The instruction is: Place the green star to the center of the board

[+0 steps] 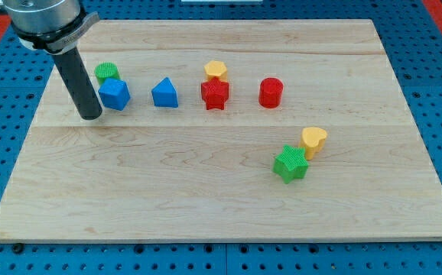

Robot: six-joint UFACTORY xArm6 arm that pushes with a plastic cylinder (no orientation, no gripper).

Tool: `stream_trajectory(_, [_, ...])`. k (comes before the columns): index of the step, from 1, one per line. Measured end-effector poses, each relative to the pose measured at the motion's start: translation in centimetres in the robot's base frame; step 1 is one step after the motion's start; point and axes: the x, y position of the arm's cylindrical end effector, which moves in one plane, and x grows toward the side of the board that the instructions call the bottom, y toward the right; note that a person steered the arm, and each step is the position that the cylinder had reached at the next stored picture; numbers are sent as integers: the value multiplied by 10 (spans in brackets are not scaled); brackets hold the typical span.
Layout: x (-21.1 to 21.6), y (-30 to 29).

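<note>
Item: green star point(290, 164), found on the surface point(206, 198) below and to the view's right of its centre, so the task is judged not yet done. Touching the star at its upper right: a yellow heart point(313, 142), likely to be dragged along in a careless push. Well above the star, to its left: a red cylinder point(271, 92), a red star point(215, 95) with a yellow block point(216, 71) behind, a blue triangle point(164, 93), a blue cube point(115, 95), a green cylinder point(107, 72). Farthest from the star, just left of the blue cube: my tip point(90, 116), touching nothing. No jaws are carried by the end effector, a plain rod; nothing is held.
</note>
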Motion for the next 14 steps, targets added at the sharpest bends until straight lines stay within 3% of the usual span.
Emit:
stream_trajectory(1, [0,1])
stream_trajectory(2, [31,44])
stream_trajectory(4, [98,166])
stream_trajectory(5, [103,258])
stream_trajectory(7, [104,355])
stream_trajectory(9, [104,393])
stream_trajectory(14, [104,410])
